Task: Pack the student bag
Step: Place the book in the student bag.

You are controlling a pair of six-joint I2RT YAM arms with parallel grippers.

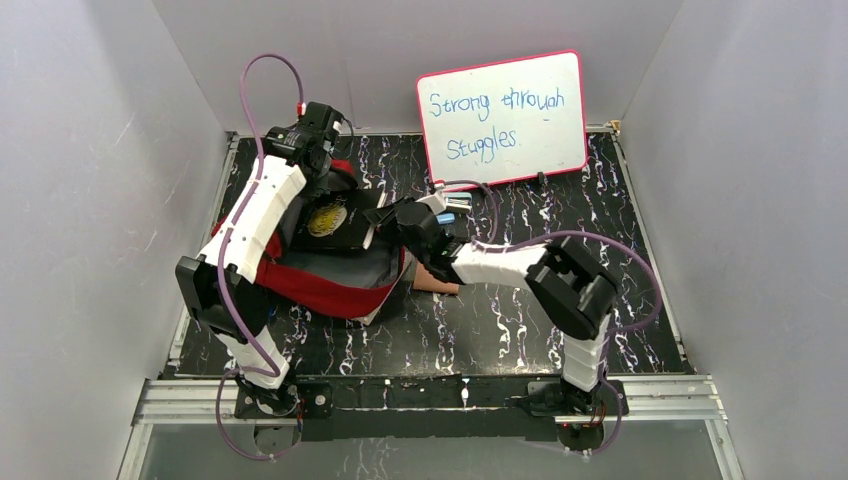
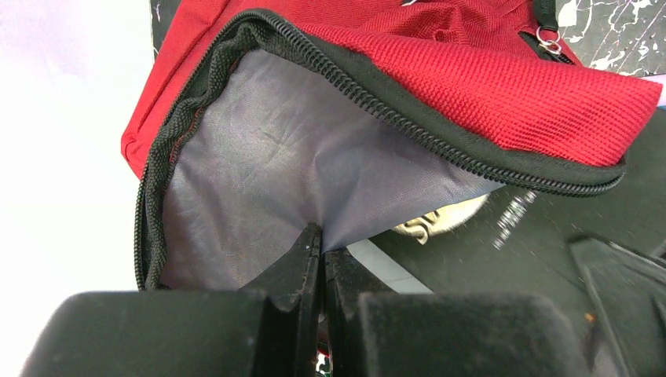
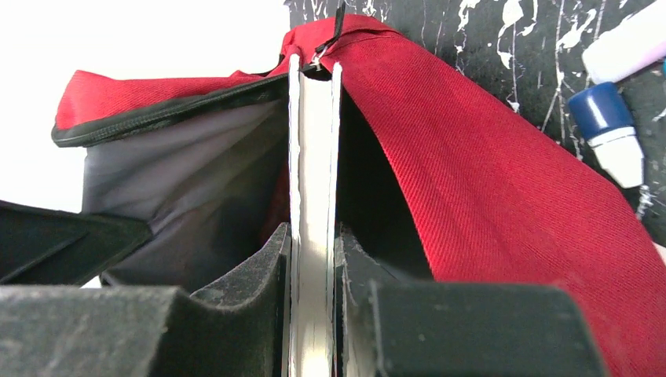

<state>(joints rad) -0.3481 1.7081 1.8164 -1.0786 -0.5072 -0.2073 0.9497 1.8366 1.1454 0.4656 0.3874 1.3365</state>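
We see left gripper (image 2: 322,242) pinched tight on grey lining (image 2: 267,173) of the large soft red fabric backpack (image 2: 487,86), open at the left of the black marbled table (image 1: 500,330), right gripper (image 3: 314,236) clamping a thin white-paged book (image 3: 314,141) in its mouth.

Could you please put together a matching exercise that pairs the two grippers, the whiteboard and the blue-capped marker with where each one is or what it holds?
Things:
1. left gripper
2. right gripper
3. whiteboard
4. blue-capped marker

States and places:
A. lying on the table
B. shut on the grey lining of the student bag
C. propped upright at the back of the table
D. shut on the book, at the bag's opening

Pairs: 1-B, 2-D, 3-C, 4-A
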